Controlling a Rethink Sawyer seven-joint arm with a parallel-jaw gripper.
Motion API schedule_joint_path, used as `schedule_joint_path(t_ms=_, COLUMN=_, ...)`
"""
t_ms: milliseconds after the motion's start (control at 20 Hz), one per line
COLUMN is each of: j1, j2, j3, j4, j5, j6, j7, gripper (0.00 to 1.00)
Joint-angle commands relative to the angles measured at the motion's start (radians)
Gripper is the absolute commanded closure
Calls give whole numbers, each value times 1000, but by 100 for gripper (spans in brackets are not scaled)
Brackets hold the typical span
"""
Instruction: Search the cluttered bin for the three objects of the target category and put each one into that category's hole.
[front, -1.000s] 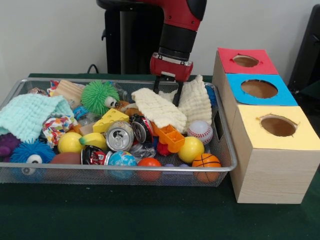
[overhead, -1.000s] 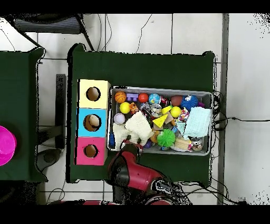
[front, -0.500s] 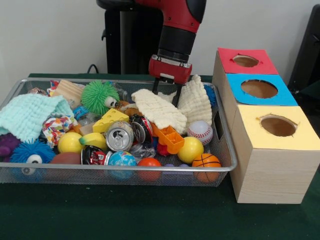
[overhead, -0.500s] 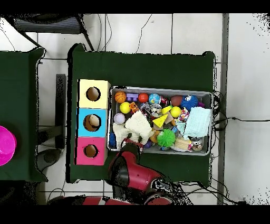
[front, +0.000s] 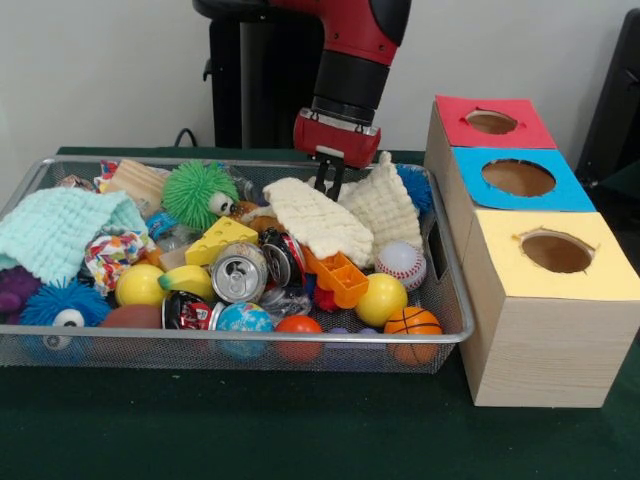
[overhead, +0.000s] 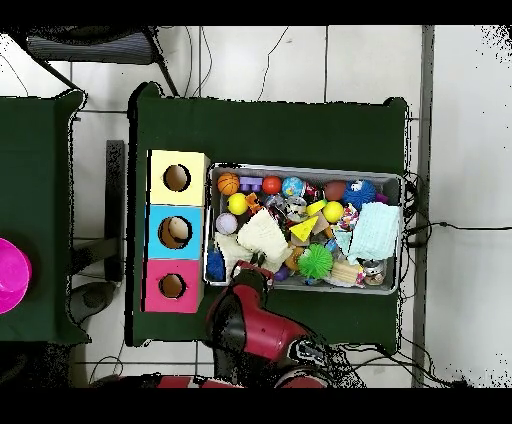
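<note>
While pinched together on a peak of the cream cloth (front: 375, 205), hangs over the far right corner of the wire bin (front: 452, 300): gripper (front: 330, 184). Draped just under it, over toys by the bin's right wall, near the boxes (front: 520, 245): same cloth.

Cream cloth (overhead: 262, 236) in wire bin (overhead: 305, 169) beside coloured boxes (overhead: 176, 231).
</note>
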Motion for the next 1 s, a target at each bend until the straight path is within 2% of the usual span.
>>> schedule_joint_path(t_ms=50, j1=1, j2=-25, j3=20, j4=-49, j5=96, j6=192, j7=165, gripper=100)
schedule_joint_path(t_ms=200, j1=14, j2=-134, j3=-20, j4=-18, j5=100, j6=257, j7=147, gripper=100)
schedule_joint_path(t_ms=350, j1=46, j2=-257, j3=-82, j4=-4, j5=101, j6=368, j7=117, gripper=100)
schedule_joint_path(t_ms=600, j1=-11, j2=-431, j3=-78, j4=-30, j5=12, j6=539, j7=80, gripper=100)
schedule_joint_path(t_ms=750, j1=-45, j2=-482, j3=-62, j4=-54, j5=-20, j6=612, j7=49, gripper=100)
schedule_joint_path(t_ms=1000, j1=-139, j2=-532, j3=1, j4=-59, j5=-65, j6=647, j7=22, gripper=100)
